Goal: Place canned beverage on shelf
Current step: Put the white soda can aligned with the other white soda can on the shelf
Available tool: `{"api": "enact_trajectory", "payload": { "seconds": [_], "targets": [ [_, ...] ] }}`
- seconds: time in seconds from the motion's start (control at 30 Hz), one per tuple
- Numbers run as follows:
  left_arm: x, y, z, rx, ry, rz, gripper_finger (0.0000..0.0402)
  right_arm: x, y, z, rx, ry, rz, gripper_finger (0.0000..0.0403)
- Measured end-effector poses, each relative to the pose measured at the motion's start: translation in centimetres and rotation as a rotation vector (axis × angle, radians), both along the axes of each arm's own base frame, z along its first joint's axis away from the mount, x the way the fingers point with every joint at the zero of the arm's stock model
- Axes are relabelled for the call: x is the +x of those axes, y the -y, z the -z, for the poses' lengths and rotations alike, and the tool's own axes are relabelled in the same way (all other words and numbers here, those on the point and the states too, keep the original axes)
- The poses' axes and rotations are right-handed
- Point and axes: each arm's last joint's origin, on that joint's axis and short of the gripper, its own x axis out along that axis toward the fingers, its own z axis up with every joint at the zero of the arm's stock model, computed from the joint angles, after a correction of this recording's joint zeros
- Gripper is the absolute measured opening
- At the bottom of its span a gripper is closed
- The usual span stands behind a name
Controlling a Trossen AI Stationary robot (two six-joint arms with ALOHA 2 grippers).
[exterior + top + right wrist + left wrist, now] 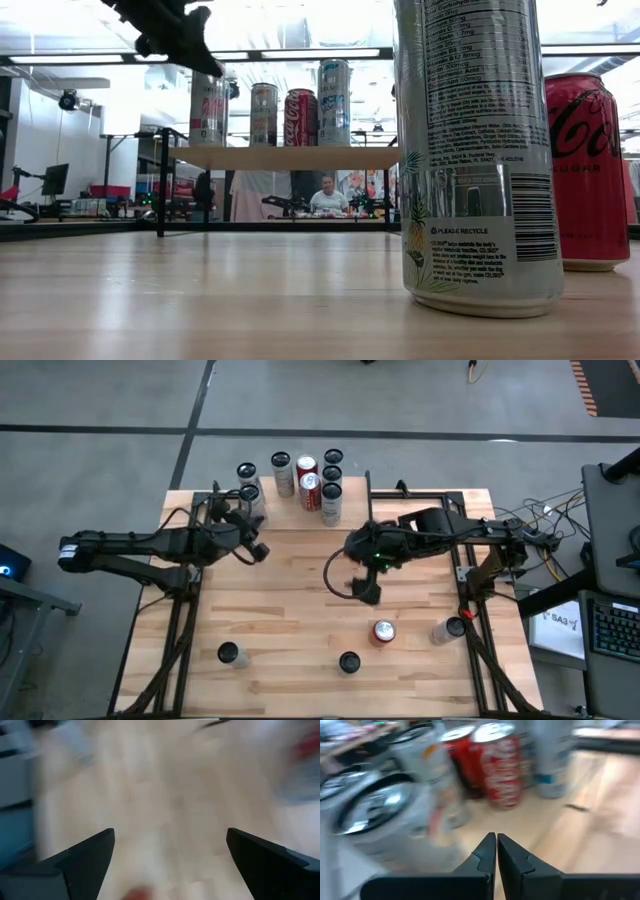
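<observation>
The shelf is a light wooden board on thin black legs at the table's far edge. Several cans stand upright on it, silver and red ones; they also show in the left wrist view. My left gripper is shut and empty, just in front of the shelf's left end. My right gripper is open and empty above the table's middle, its fingers wide apart over bare wood. A red can stands upright on the table nearer the front edge.
Three more cans stand upright on the table near the front edge: one at the left, one in the middle, one at the right. A person sits in the room beyond the table.
</observation>
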Motion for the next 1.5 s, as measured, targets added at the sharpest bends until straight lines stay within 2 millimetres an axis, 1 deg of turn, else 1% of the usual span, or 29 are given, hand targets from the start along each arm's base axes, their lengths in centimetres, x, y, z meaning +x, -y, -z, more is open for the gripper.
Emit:
{"api": "enact_trajectory", "payload": {
  "seconds": [0.07,0.13,0.2,0.27,0.47,0.6,0.7,0.83,0.97,1.1,1.23,1.33,1.4,1.43,1.5],
  "targets": [
    [0.2,0.6,-0.3,-0.031,0.042,0.086,0.0,0.3,-1.3,0.6,0.084,-0.034,-0.12,0.0374],
    [0.5,1.5,-0.8,-0.045,0.091,0.173,0.0,0.9,-3.4,1.6,0.105,-0.067,-0.244,0.0374],
    [0.7,2.5,-1.0,-0.044,0.114,0.243,0.0,1.5,-5.5,2.7,0.106,-0.097,-0.304,0.0374],
    [0.8,3.6,-1.3,-0.038,0.13,0.307,0.0,1.8,-7.3,3.6,0.086,-0.118,-0.292,0.0374],
    [0.7,7.3,-2.1,-0.043,0.221,0.489,0.0,2.3,-11.7,6.4,0.075,-0.204,-0.212,0.0374],
    [0.6,9.5,-2.5,-0.061,0.28,0.588,0.0,2.3,-13.9,7.7,0.089,-0.246,-0.198,0.0374],
    [0.6,11.0,-2.6,-0.075,0.324,0.646,0.0,2.3,-15.0,8.4,0.084,-0.262,-0.197,0.0374],
    [0.9,12.6,-2.6,-0.091,0.363,0.702,0.0,2.6,-16.4,10.0,0.052,-0.295,-0.211,0.0374],
    [1.2,13.5,-2.3,-0.092,0.37,0.708,0.0,3.2,-17.1,11.6,0.021,-0.328,-0.225,0.0374],
    [1.4,13.7,-2.2,-0.097,0.372,0.706,0.0,4.0,-17.5,13.3,-0.015,-0.362,-0.235,0.0374],
    [1.4,13.7,-2.1,-0.097,0.37,0.705,0.0,4.5,-17.7,14.4,-0.04,-0.376,-0.242,0.0374],
    [1.4,13.7,-2.1,-0.092,0.367,0.706,0.0,5.1,-17.6,15.5,-0.07,-0.392,-0.223,0.0374],
    [1.4,13.7,-2.1,-0.088,0.365,0.708,0.0,5.4,-17.5,16.1,-0.074,-0.406,-0.218,0.0365],
    [1.4,13.7,-2.1,-0.087,0.364,0.708,0.0,5.6,-17.4,16.3,-0.074,-0.408,-0.216,0.0354],
    [1.4,13.7,-2.1,-0.085,0.365,0.703,0.0,5.8,-17.1,16.5,-0.079,-0.412,-0.217,0.0317]
  ]
}}
